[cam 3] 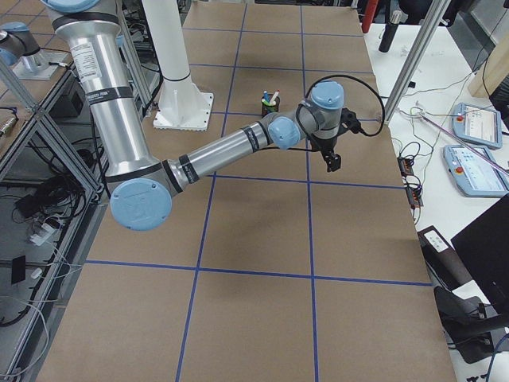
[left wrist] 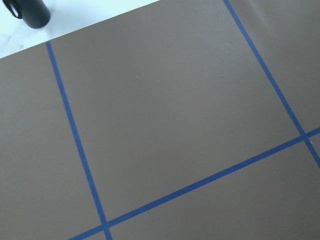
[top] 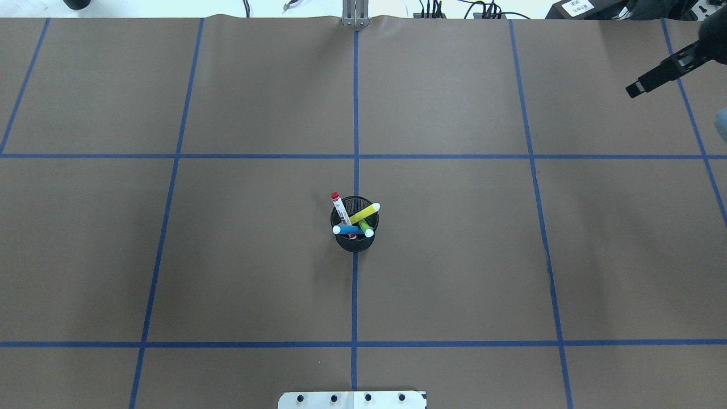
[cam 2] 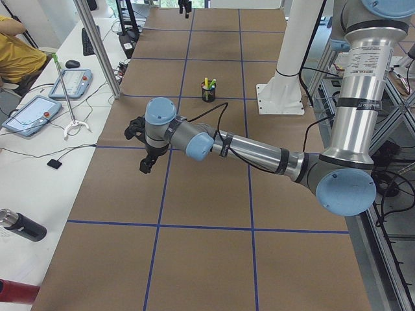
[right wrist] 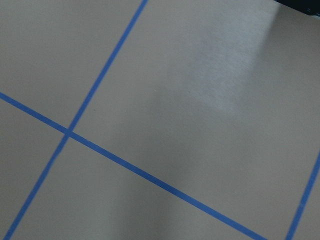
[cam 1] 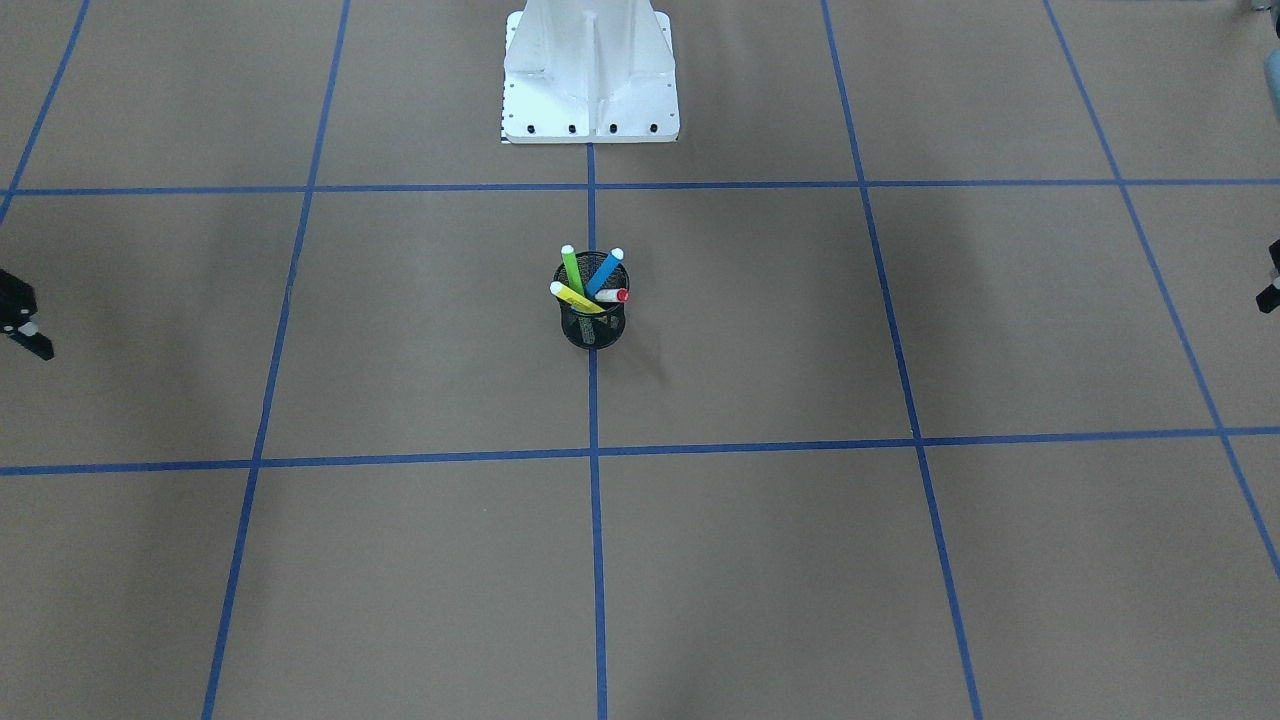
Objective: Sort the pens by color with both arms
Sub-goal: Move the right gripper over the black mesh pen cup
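Pens (top: 341,211): all four stand in the black mesh cup (cam 1: 592,330). The cup sits on the centre strip of the blue tape grid (top: 355,295), in the middle of the table (top: 454,255) and straight out from the white pedestal base (cam 1: 590,80). Beyond the table's far edge, a white bench carries teach pendants (cam 2: 32,113) and cables.

The left arm (cam 2: 246,149) reaches out high over the table toward the robot's left end, and the right arm (cam 3: 223,151) does likewise toward its right end. The left gripper (cam 2: 146,166) and the right gripper (top: 639,86) each hang above brown table, well apart from the cup, one on either side. I see them plainly in the left and right views, but neither wrist camera shows its own fingers. Both grippers are open.

Each pen's long axis is tilted, with the lower end inside the cup and the upper end fanned out above the rim, the shafts crossing one another.
- The white pen with the red cap (top: 335,197) leans away from the robot and toward its left, cap uppermost.
- The yellow pen (top: 364,213) leans away from the robot and toward its right.
- The blue pen (top: 347,229) lies nearly across the cup, with its tip toward the robot's left.
- The green pen (top: 365,226) leans toward the robot's right and slightly back toward the base.
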You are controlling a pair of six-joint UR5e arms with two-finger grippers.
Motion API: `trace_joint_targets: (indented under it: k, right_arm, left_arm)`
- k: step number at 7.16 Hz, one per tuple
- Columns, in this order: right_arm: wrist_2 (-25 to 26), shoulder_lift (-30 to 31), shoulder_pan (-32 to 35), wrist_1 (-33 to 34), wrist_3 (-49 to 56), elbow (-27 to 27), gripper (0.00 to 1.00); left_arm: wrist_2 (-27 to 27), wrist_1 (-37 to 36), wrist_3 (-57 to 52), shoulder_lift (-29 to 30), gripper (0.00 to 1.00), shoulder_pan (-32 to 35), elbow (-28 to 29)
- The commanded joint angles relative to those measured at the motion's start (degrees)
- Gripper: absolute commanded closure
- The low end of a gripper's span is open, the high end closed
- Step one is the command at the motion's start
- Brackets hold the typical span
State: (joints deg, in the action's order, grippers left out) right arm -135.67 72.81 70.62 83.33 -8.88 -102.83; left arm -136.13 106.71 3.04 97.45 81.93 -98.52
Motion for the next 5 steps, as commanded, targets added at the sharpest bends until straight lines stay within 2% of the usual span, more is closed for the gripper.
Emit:
trace_joint_targets:
  k: [1, 2, 3, 5]
  right_arm:
    - [0.5, -6.0, -9.0, -0.1, -10.4, -3.1, 0.01]
    - [1.0, -7.8, -11.6, -1.0, -15.3, -3.4, 0.01]
    - [4.8, -8.2, -15.0, -4.8, -20.5, -3.5, 0.01]
    - [16.8, -9.2, -24.0, -7.0, -29.1, -5.6, 0.01]
  left_arm:
    - [0.3, 0.0, 6.2, 3.9, 0.00, -4.5, 0.2]
    - [0.3, -0.4, 8.6, 5.3, 0.00, -5.5, 0.2]
    - [0.1, -0.4, 11.7, 6.2, 0.00, -6.7, 0.1]
    - [0.1, 0.0, 14.1, 7.0, 0.00, -7.8, 0.3]
